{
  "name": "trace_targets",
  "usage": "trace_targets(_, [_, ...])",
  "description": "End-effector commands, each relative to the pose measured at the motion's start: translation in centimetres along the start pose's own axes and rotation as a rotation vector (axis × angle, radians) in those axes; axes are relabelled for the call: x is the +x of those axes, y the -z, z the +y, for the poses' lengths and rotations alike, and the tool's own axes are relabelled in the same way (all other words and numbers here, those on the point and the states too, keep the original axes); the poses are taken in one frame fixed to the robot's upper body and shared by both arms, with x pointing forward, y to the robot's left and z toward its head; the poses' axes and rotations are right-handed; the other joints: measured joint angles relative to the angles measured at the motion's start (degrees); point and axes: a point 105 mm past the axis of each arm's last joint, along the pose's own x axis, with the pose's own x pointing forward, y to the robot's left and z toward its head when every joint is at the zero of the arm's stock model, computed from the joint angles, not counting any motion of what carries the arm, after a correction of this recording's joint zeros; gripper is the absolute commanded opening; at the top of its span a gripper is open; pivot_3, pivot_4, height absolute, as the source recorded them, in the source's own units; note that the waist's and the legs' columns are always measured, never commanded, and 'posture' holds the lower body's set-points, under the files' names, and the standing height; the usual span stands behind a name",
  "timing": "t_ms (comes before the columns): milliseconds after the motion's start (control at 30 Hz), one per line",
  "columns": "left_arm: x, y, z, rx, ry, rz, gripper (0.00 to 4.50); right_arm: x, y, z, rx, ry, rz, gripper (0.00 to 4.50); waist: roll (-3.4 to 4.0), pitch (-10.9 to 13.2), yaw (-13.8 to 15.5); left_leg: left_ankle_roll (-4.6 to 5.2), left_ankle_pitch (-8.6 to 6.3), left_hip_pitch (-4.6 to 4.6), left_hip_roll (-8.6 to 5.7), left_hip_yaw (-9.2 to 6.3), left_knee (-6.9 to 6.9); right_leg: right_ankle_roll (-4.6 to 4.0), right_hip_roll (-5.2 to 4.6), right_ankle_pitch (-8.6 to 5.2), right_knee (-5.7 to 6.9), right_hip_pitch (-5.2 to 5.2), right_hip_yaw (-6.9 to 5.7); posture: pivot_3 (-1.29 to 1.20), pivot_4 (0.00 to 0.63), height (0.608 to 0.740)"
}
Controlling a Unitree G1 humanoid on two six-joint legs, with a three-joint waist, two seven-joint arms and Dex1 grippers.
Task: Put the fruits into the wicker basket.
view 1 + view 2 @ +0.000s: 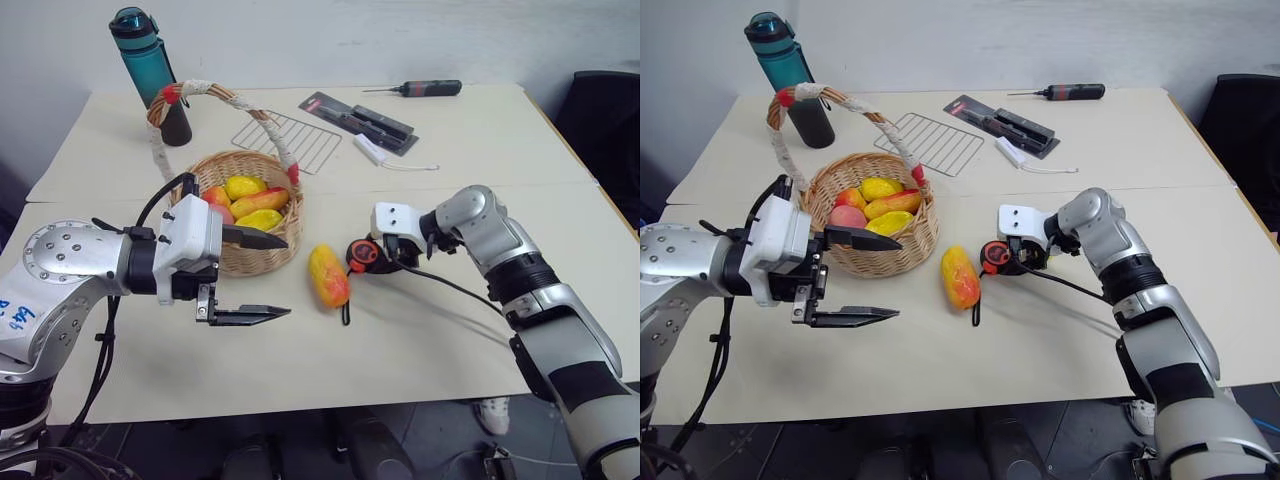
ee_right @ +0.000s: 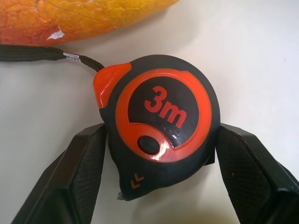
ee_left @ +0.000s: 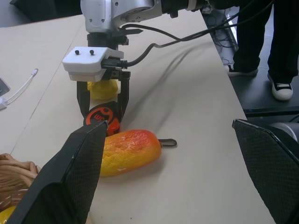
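Right pincer (image 1: 362, 256) is down on the surface (image 1: 430, 340) at centre, fingers (image 2: 74, 182) either side of the orange-and-black tape measure (image 2: 161, 123). Both pads touch its case in the right wrist view, so it is clenched on the tape measure, which sits on the surface.

Mango (image 1: 328, 275) lies on the surface just left of the tape measure, apart from it, and just right of the wicker basket (image 1: 245, 258). The tape measure's black strap runs past the mango's near end. A yellow lemon (image 3: 103, 88) sits just beyond the right pincer in the left wrist view.

Wicker basket is left of centre, upright, and holds several yellow and red fruits (image 1: 250, 200).

Left pincer (image 1: 255, 277) hangs above the surface at the basket's near side, pointing right toward the mango, released, nothing between its fingers.

Far side: teal bottle (image 1: 145, 60), wire rack (image 1: 290, 140), packaged tool (image 1: 365, 122), screwdriver (image 1: 420, 89), white cable (image 1: 385, 155).
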Motion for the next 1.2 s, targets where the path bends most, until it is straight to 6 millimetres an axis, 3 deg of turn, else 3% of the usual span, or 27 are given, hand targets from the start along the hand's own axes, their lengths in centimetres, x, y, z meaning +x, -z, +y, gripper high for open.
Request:
trace_targets(33, [0.0,-0.9,0.0,0.034,0.0,-0.022,4.5,-0.8,-1.5,0.0,0.032,0.007,-0.098,3.1,0.0,0.0,0.0,0.0,0.0,0.0,0.0,0.0,0.0,0.0,0.0,0.0,0.0,0.0,0.0,0.0,0.15,0.74])
trace_targets(200, [0.3,-1.6,-0.2,0.023,0.009,-0.064,4.5,-4.0,-4.2,-1.1,0.052,0.105,-0.209,3.1,0.04,0.0,0.1,0.0,0.0,-0.04,-0.01,-0.01,0.0,0.0,0.0,0.0,0.02,-0.03,0.0,0.0,0.15,0.74])
trace_targets(233, [0.4,-1.9,-0.2,0.02,0.012,-0.079,4.5,-5.2,-4.7,-1.5,0.059,0.142,-0.229,3.1,0.04,0.0,0.2,0.0,0.0,-0.05,-0.01,-0.02,0.0,0.0,0.0,0.0,0.02,-0.04,-0.01,0.0,0.15,0.74])
trace_targets(300, [0.7,-2.3,-0.2,0.011,0.011,-0.116,4.5,-9.8,-4.7,-1.9,0.097,0.253,-0.254,3.1,0.09,0.1,0.4,-0.02,-0.01,-0.06,0.0,-0.06,-0.01,0.01,-0.01,0.0,0.01,-0.04,-0.04,0.0,0.15,0.74])
trace_targets(367, [1.0,-2.5,-0.2,0.005,0.011,-0.135,4.5,-13.5,-3.6,-1.4,0.125,0.344,-0.224,3.1,0.15,0.1,1.6,-0.02,-0.02,-0.16,-0.06,-0.13,0.0,0.06,-0.05,-0.04,0.0,-0.1,-0.06,0.0,0.15,0.74])
trace_targets(533, [1.6,-2.4,-0.2,-0.006,0.022,-0.158,4.5,-20.5,3.3,1.4,0.328,0.561,-0.032,3.1,0.06,0.1,3.2,0.05,-0.14,-0.13,-0.09,-0.25,-0.03,0.12,-0.05,-0.13,-0.26,0.07,-0.13,0.0,0.15,0.74])
trace_targets(633, [1.8,-2.3,0.0,-0.011,0.03,-0.17,4.5,-22.7,6.6,3.5,0.456,0.656,0.037,3.1,0.06,0.1,3.1,0.11,-0.15,-0.12,-0.2,-0.16,0.0,0.21,-0.11,-0.14,-0.26,0.1,0.0,0.0,0.15,0.74])
trace_targets(800, [2.3,-2.4,0.3,-0.002,0.061,-0.181,4.5,-22.9,12.9,8.2,0.666,0.745,0.153,3.1,0.06,0.1,2.9,0.12,0.0,0.0,-0.28,-0.07,-0.02,0.32,-0.06,-0.18,-0.21,0.17,0.2,0.0,0.15,0.74])
trace_targets(867, [2.3,-2.5,0.4,0.0,0.069,-0.186,4.5,-22.1,13.9,9.4,0.736,0.761,0.143,3.1,0.05,0.1,2.5,0.09,0.03,0.01,-0.3,-0.13,-0.03,0.33,-0.02,-0.18,-0.21,0.21,0.22,0.0,0.15,0.74])
trace_targets(1000, [2.4,-2.6,0.5,0.007,0.083,-0.189,4.5,-19.2,15.3,11.5,0.822,0.73,0.124,4.41,0.06,0.1,1.8,0.07,0.06,0.01,-0.3,-0.15,-0.06,0.37,-0.03,-0.17,-0.14,0.21,0.24,0.0,0.15,0.74])
trace_targets(1100, [2.5,-2.7,0.6,0.012,0.085,-0.19,4.5,-18.4,15.8,11.8,0.851,0.743,0.119,4.46,0.06,0.1,1.6,0.07,0.06,0.0,-0.31,-0.16,-0.09,0.39,-0.04,-0.19,-0.13,0.2,0.24,0.0,0.15,0.74])
trace_targets(1200, [2.2,-2.6,0.6,0.011,0.08,-0.183,4.5,-19.1,15.4,11.1,0.834,0.756,0.102,4.46,0.06,0.1,1.7,0.07,0.06,0.0,-0.31,-0.16,-0.09,0.4,-0.04,-0.19,-0.13,0.2,0.23,0.0,0.15,0.74])
